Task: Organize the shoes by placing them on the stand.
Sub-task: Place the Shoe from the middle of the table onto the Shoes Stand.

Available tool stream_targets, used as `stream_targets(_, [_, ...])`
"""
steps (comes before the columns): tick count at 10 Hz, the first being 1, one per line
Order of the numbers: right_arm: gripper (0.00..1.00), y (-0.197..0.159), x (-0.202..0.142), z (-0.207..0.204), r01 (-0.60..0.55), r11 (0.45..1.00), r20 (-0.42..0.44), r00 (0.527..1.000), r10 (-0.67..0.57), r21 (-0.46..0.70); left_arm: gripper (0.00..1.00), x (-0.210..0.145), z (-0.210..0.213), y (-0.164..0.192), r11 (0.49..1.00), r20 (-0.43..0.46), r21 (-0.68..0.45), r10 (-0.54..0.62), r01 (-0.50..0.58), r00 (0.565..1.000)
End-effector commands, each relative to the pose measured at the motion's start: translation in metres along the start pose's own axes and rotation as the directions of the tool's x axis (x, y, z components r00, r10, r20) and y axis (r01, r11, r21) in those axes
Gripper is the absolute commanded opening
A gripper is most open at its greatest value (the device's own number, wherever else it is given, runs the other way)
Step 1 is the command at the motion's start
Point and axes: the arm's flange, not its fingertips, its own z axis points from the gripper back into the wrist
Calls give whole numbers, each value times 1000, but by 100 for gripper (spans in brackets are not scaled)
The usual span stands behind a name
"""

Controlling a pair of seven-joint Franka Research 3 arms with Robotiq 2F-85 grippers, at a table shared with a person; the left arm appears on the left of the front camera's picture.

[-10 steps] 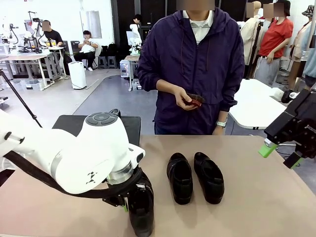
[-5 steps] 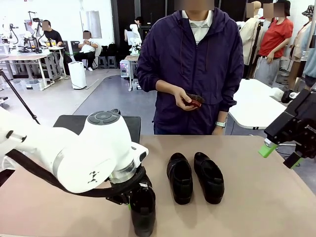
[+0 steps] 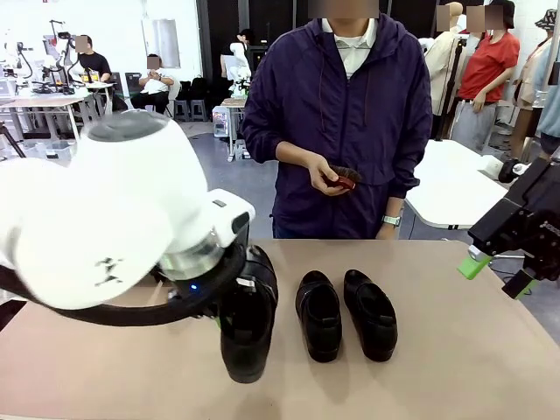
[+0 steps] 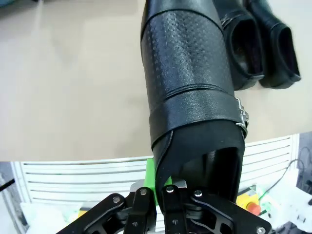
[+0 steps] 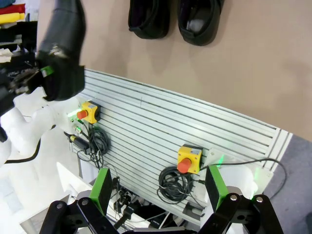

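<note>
My left gripper (image 4: pixel 161 181) is shut on the heel rim of a glossy black shoe (image 3: pixel 248 324), which is held roughly level just above the table, left of centre. From the left wrist, this shoe (image 4: pixel 190 87) stretches away from the green pad (image 4: pixel 153 176). Two more shoes (image 3: pixel 318 315) (image 3: pixel 370 313) stand side by side on the table's middle, toes away from me. They also appear at the top of the right wrist view (image 5: pixel 148 19) (image 5: pixel 200 22). My right gripper (image 3: pixel 499 273) hovers open at the right edge, holding nothing. The stand is hidden behind my left arm.
A person in a dark purple jacket (image 3: pixel 350 105) stands at the far side, holding a small reddish-brown object (image 3: pixel 343 178) in one hand. Bare tan tabletop (image 3: pixel 455 350) stretches right of the shoe pair. My left arm's bulky white body (image 3: pixel 114 219) blocks the left half.
My left arm has risen, lifting the shoe off the front edge. The right arm and the two standing shoes have not moved.
</note>
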Motion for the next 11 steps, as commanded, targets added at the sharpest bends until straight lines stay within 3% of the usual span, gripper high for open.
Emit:
stream_targets(1, [100,2,1,6,5,1000,-5,1000,-5,3,0,-3,4,25,1000,21,12,17,-18,1000])
stream_targets(2, [100,2,1,6,5,1000,-5,1000,-5,3,0,0,0,0,1000,0,0,0,0,1000])
stream_targets(6, [100,2,1,6,5,1000,-5,1000,-5,3,0,0,0,0,1000,0,0,0,0,1000])
stream_targets(8, [100,2,1,6,5,1000,-5,1000,-5,3,0,2,-9,5,997,-42,72,-17,20,999])
stream_targets(9, [100,2,1,6,5,1000,-5,1000,-5,3,0,28,-11,7,995,5,99,8,-9,1000])
stream_targets(10, [100,2,1,6,5,1000,-5,1000,-5,3,0,68,-17,7,995,114,93,34,-44,993])
stream_targets(11, [100,2,1,6,5,1000,-5,1000,-5,3,0,107,-29,4,998,175,58,4,-14,985])
